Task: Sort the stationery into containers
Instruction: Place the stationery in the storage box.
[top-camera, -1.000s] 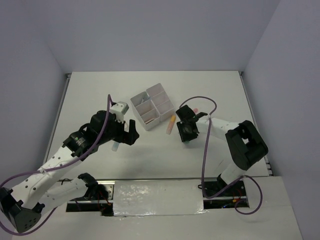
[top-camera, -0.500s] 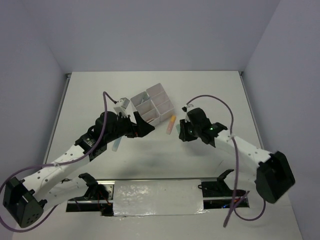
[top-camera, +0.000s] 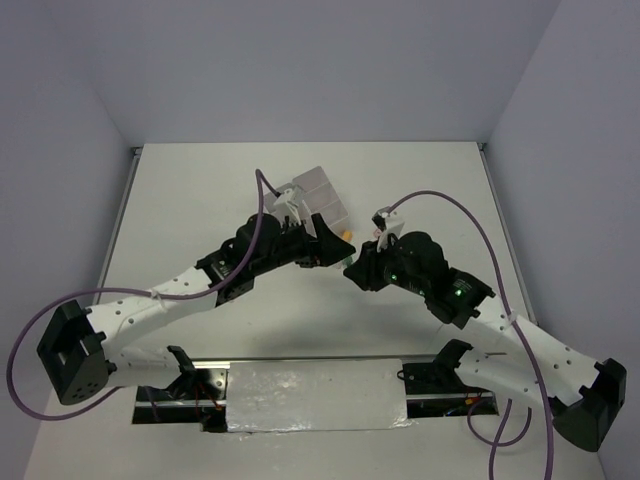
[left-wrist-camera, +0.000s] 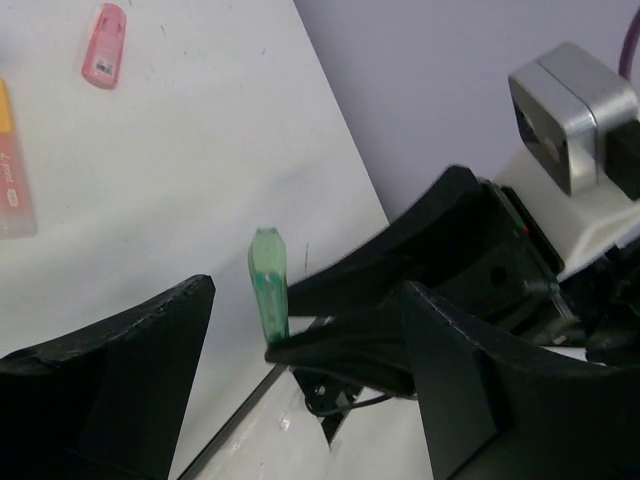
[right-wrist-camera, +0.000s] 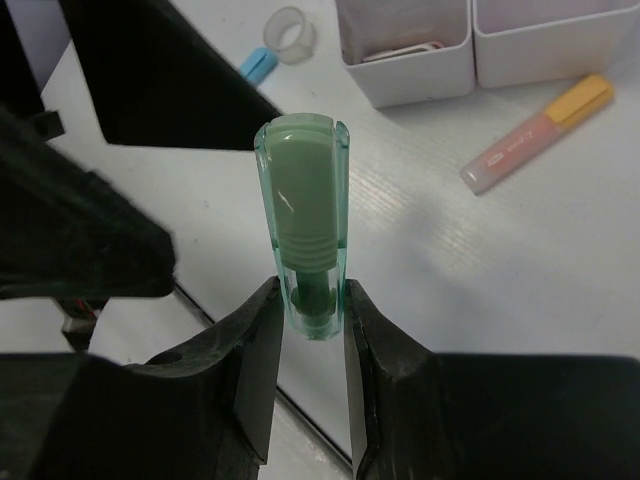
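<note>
– Green highlighter (right-wrist-camera: 303, 230), location?
– Centre of right wrist view, upright, clamped at its base by right end effector (right-wrist-camera: 312, 318), above the desk (right-wrist-camera: 450, 260)
– Left end effector (left-wrist-camera: 310, 300)?
– Released, jaws wide, facing the highlighter. Organiser (right-wrist-camera: 410, 85) sits upper right of that view

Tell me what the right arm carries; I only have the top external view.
Observer: Right wrist view shows a green highlighter piece clamped upright in the right jaws.
Operator: Check the left jaws.
Observer: Open and empty in the left wrist view; the green piece appears in the gap between them.
Operator: Report loose items I can't see.
Observer: A tape roll and a blue piece lie on the table, outside the organiser.
</note>
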